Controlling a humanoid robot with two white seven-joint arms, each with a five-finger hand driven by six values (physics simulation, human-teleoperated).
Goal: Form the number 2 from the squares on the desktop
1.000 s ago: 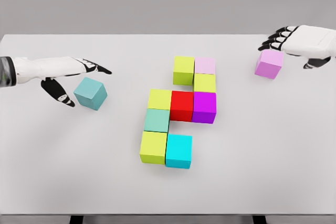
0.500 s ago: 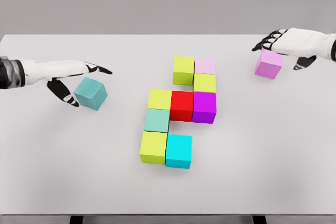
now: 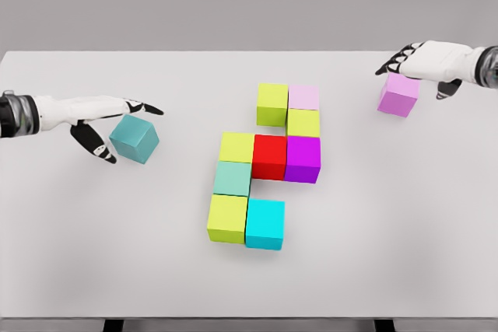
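Partly built figure 2 at the middle of the counter (image 3: 436, 215). Nine cubes lie edge to edge: a lime cube (image 3: 272, 103) and pale pink cube (image 3: 303, 97) form the top bar; a second lime cube (image 3: 303, 122) drops down the right side; a lime cube (image 3: 236, 147), red cube (image 3: 270, 155) and magenta cube (image 3: 303, 158) form the middle bar; a mint cube (image 3: 233, 178) descends on the left; a lime cube (image 3: 228, 218) and cyan cube (image 3: 265, 223) begin the bottom bar. Judged from the shape, the top bar lacks a left cube and the bottom bar a right cube. Two loose cubes lie well apart from the figure, presumably as that remaining stock: a teal cube (image 3: 135, 138) at left, turned askew, and a violet cube (image 3: 399, 95) at far right. The left hand (image 3: 109, 118) brackets the teal cube, fingers extended above it and thumb down its left side, open, no grip closed. The right hand (image 3: 416, 62) rests just behind the violet cube, fingers spread over its far edge, gripping nothing. Against the earlier frames, the left hand has barely moved and the right hand sits further back and flatter; no cube has shifted
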